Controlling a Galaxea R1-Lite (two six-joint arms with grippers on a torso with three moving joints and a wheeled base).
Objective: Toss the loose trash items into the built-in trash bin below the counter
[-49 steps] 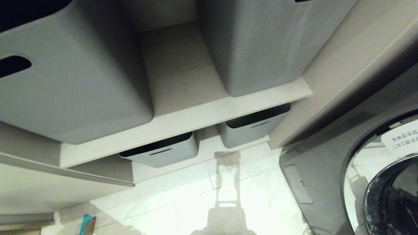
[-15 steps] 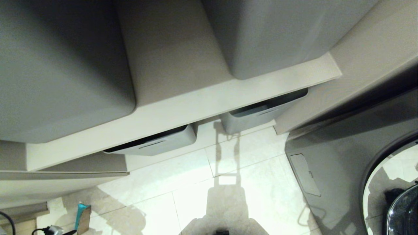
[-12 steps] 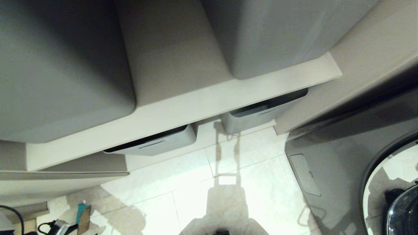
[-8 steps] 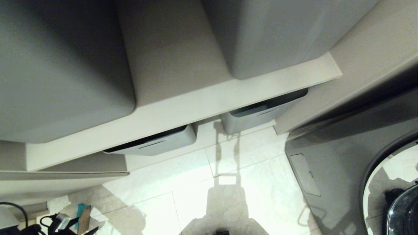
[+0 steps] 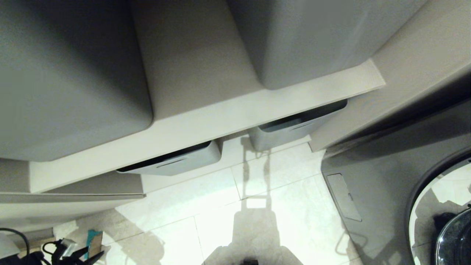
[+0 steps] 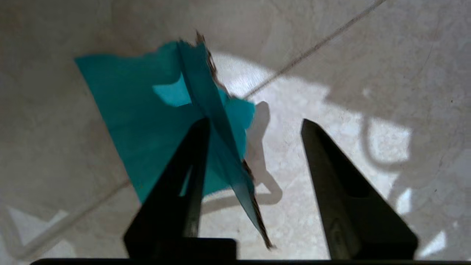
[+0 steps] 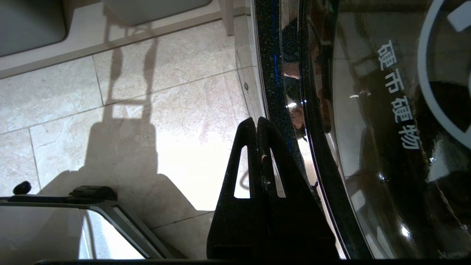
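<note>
1. teal wrapper (image 6: 162, 121), torn along a brown edge, upright on the pale floor tiles (image 6: 368, 73), low at the left of the head view (image 5: 92, 241).
2. left gripper (image 6: 254, 127) down around it, fingers spread, one finger (image 6: 195, 147) against the wrapper, the other clear; not clamped.
3. right gripper (image 7: 256, 123) pressed shut on nothing, beside a dark glass washer door (image 7: 368, 129).
4. grey storage boxes (image 5: 176, 160) on shelves above.

Grey storage boxes (image 5: 66, 77) sit on beige shelves (image 5: 206, 125) above pale floor tiles (image 5: 220, 206).
</note>
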